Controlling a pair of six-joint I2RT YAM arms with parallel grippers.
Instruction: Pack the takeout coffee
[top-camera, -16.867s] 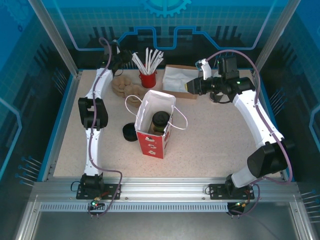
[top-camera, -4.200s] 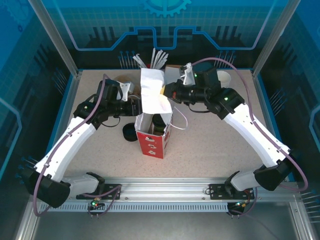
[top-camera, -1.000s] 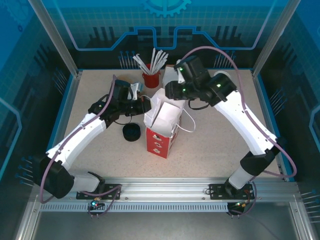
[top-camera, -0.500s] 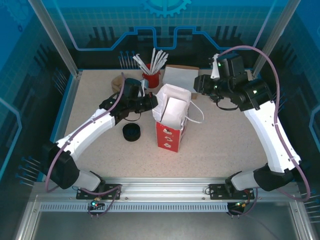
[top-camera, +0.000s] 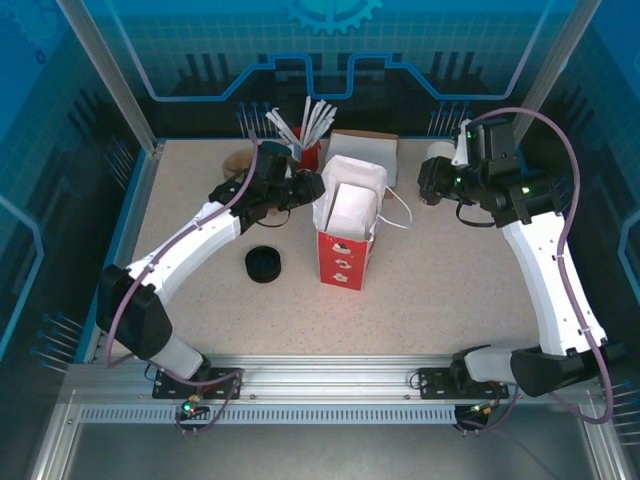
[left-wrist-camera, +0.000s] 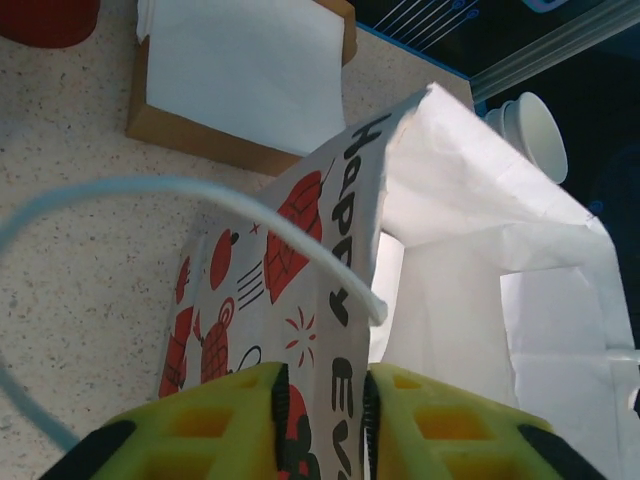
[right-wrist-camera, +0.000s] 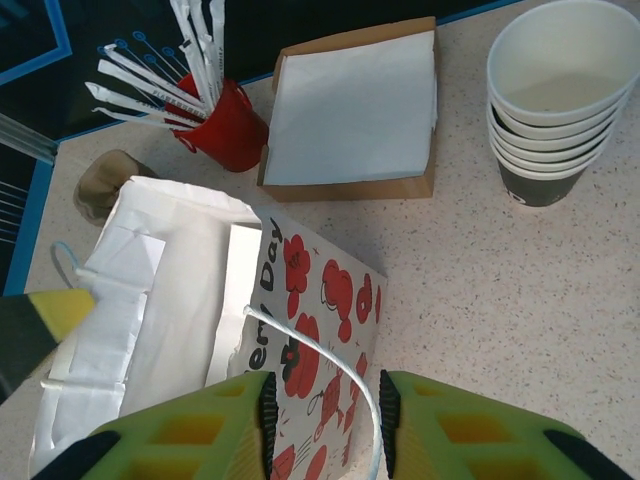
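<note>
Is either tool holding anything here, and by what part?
Nothing seems held: left tool gapes beside the bag, right tool gapes by its handle.

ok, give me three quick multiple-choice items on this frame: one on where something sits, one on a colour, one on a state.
1. Seen from the top camera, the black lids lie:
A. left of the bag
B. inside the bag
C. right of the bag

2. The straw cup is:
A. blue
B. red
C. white

3. The bag is:
A. lying on its side
B. standing with its top open
C. folded flat

Answers:
1. A: the top view shows the lids on the bag's left, apart from it.
2. B: its wall is red in the right wrist view.
3. B: it stands on its base, and its white inside shows from above.
</note>
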